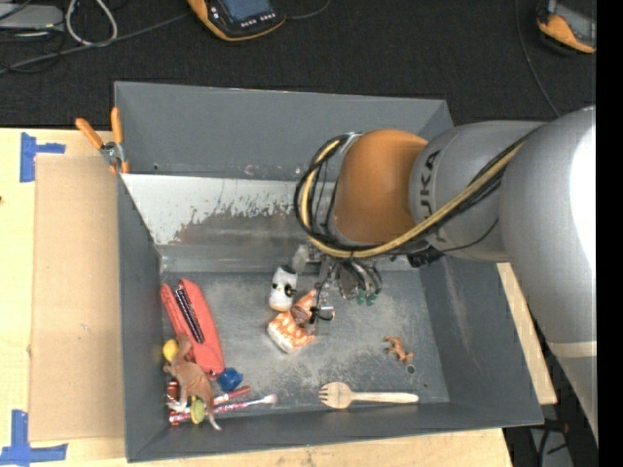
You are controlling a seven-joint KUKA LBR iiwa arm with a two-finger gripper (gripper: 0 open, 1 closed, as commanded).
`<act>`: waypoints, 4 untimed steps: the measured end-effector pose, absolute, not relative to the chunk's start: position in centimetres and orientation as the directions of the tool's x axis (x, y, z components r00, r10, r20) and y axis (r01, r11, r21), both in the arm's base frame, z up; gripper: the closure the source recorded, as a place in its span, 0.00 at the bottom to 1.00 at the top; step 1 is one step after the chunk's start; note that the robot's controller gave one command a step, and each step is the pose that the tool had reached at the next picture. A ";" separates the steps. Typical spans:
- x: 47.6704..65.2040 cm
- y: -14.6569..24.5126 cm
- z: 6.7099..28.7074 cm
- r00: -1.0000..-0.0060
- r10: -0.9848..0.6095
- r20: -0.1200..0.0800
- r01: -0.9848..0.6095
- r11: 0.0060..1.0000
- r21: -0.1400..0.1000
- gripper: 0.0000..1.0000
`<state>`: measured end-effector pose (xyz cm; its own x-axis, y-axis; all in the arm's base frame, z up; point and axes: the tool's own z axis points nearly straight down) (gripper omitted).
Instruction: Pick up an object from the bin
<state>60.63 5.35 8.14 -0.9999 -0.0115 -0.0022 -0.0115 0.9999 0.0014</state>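
Observation:
My gripper (323, 298) hangs low over the middle of the bin, under the arm's orange cover. Just to its left lies a small white and black toy (283, 286). Right at the gripper's tip is a small orange piece (305, 307), touching or very close to it. Below that piece rests an orange and white toy (291, 333) on the bin floor. A little green thing (368, 298) lies just right of the gripper.
A red comb-like piece (191, 323) lies along the left wall. A heap with a brown dinosaur (193, 379), a blue thing (228, 378) and red-white sticks (222, 403) fills the front left corner. A pale fork (366, 395) and a small brown figure (397, 349) lie front right.

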 end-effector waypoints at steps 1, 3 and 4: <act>56.1 6.3 7.7 -0.999 -0.048 -0.013 -0.048 0.999 -0.003 1.00; 55.6 6.7 14.4 -0.997 -0.082 -0.006 -0.082 0.997 -0.004 1.00; 55.4 6.6 22.7 -0.995 -0.095 -0.002 -0.095 0.995 -0.004 1.00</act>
